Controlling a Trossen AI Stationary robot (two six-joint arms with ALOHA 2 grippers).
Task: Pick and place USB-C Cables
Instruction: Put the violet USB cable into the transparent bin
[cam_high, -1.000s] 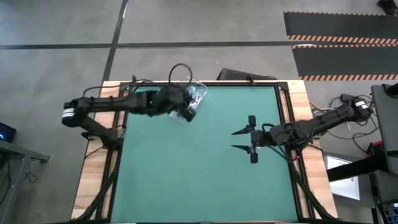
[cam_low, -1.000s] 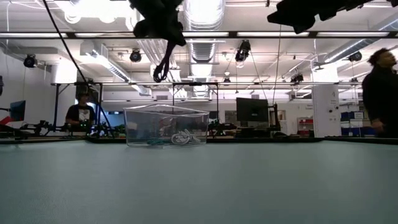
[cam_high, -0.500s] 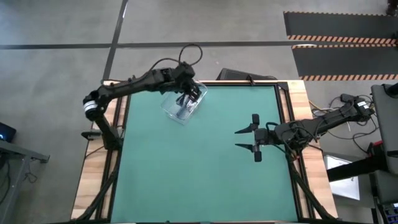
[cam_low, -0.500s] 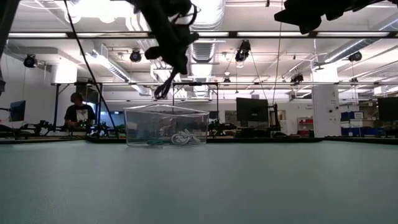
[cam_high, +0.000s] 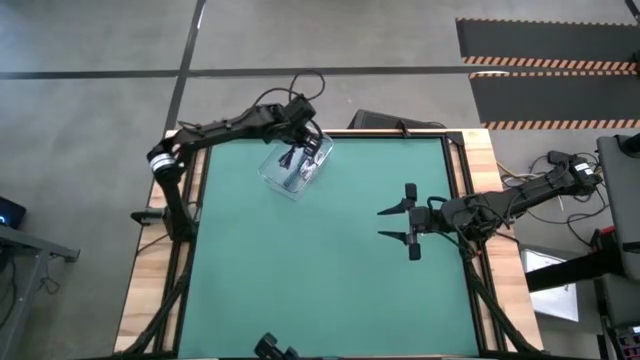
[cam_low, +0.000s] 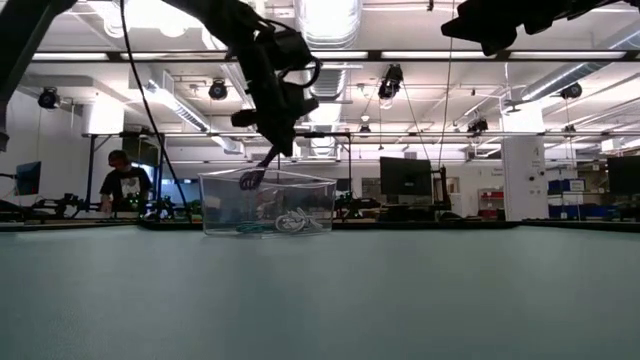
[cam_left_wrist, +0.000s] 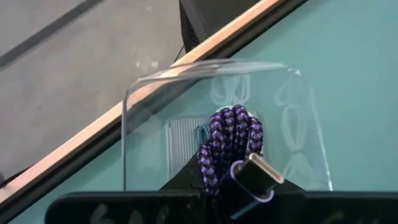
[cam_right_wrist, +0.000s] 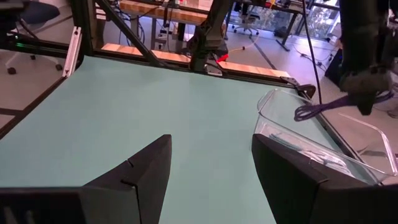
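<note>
Left claw (cam_low: 262, 165) lowered over clear box (cam_high: 296, 165), clamping purple cable (cam_left_wrist: 231, 146), wrist view shows braid, right claw (cam_high: 385, 224) wide.

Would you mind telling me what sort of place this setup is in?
Most likely a robotics lab or workshop: exposed ceiling ducts overhead, a monitor on benches behind the green table, and a person seated at another workstation.
</note>
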